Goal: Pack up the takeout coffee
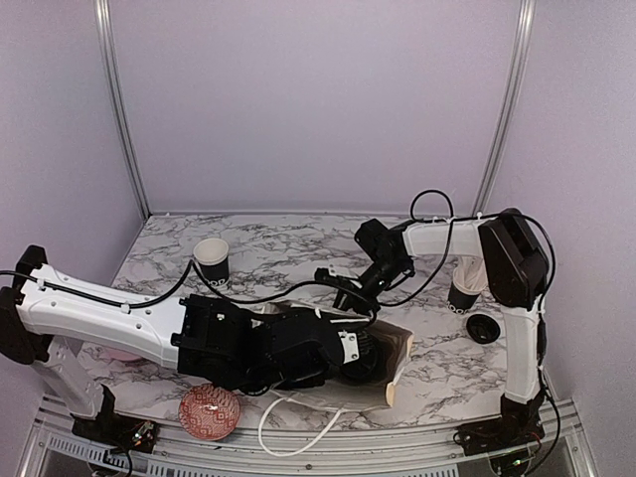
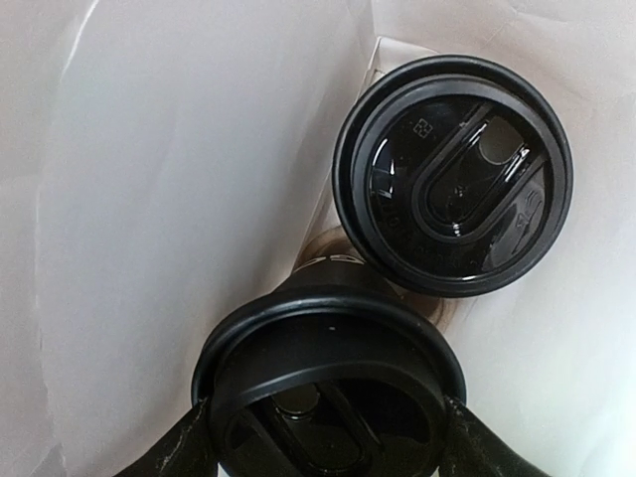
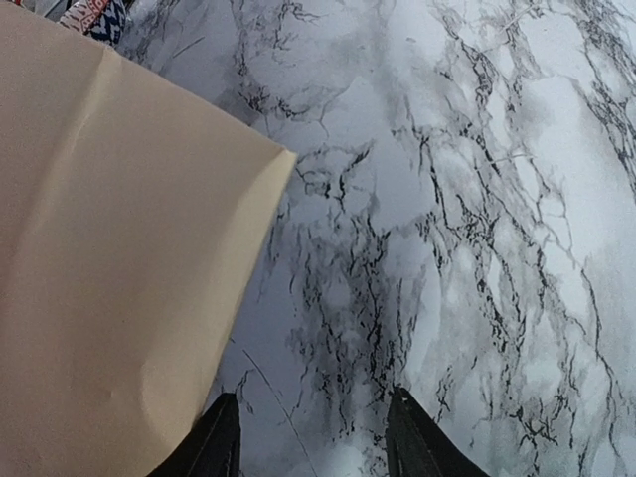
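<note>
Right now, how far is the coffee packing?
Done: one lidded cup is inside the bag. In hand: the left gripper holds a second cup in the bag. To do: an open cup stands on the table, outside the bag.

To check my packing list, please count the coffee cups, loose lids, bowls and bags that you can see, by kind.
Lidded cups in the paper bag: 2
Open cup: 1
Cup with straws: 1
Loose lid: 1
Patterned bowl: 1
Paper bag: 1
Total: 7
</note>
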{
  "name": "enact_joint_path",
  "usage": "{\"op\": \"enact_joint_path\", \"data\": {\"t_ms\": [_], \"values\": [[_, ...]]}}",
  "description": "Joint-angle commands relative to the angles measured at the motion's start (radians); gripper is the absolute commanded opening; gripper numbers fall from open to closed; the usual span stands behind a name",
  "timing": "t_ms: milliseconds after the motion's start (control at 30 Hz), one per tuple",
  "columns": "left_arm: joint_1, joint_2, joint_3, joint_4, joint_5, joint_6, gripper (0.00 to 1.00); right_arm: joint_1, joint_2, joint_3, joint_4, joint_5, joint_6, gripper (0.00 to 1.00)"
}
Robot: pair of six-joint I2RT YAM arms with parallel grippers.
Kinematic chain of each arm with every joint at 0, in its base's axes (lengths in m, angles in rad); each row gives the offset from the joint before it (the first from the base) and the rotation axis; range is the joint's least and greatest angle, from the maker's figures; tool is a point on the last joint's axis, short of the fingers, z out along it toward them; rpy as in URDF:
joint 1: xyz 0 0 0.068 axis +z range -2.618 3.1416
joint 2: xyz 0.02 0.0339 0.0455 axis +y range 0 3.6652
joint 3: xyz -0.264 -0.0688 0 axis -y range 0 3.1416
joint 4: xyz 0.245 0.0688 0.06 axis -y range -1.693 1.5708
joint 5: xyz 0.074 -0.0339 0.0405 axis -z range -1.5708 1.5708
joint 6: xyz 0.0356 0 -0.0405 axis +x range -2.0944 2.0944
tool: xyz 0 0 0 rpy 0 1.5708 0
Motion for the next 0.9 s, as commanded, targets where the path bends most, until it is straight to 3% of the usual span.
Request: {"op": "enact_joint_path", "data": {"t_ms": [0,867], "values": [[-0.003,-0.033,-0.048,0.031,0.019,-0.009,0.57,0.022,-0.031,-0.001,0.019,-0.025,-0.025,0.48],[-0.020,-0.053,-0.221,0.195,0.015,0.048,0.56,0.097,-0.034,-0.066,0.069,-0.024,-0.075,0.48]]}}
